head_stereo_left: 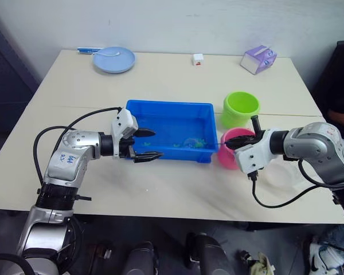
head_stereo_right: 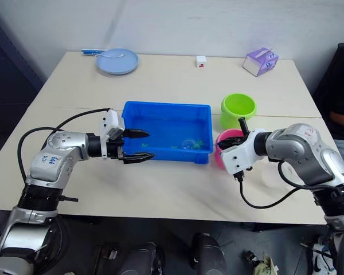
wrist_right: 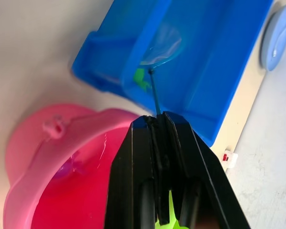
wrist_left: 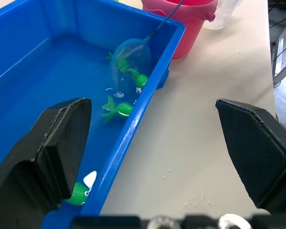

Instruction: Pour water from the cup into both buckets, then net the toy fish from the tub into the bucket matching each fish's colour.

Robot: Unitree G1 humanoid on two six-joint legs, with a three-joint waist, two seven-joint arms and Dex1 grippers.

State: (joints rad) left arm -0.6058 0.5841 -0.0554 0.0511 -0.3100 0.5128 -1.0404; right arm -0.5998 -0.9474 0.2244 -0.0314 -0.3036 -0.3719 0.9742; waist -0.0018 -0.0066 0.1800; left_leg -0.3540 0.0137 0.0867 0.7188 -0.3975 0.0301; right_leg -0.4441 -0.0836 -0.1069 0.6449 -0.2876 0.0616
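Left tool (head_stereo_left: 144,144) hovering over near left rim of blue tub (head_stereo_left: 167,109) mid-worktop, fingers spread wide, holding nothing. Right tool (wrist_right: 158,125) clamping thin handle of small net (wrist_left: 129,59), hoop dipping among green fish (wrist_left: 118,109); four counted. Pink bucket (head_stereo_left: 226,156) touching tub's right end, one dark fish-like item sitting inside; green bucket (head_stereo_left: 239,109) behind it. Judging pouring done, green fish remaining.

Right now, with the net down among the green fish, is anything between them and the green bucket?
Only the tub's own blue wall. The net, held in the right gripper, sits in the corner nearest both buckets. The green bucket stands just past that wall, beside the pink bucket, its mouth uncovered.
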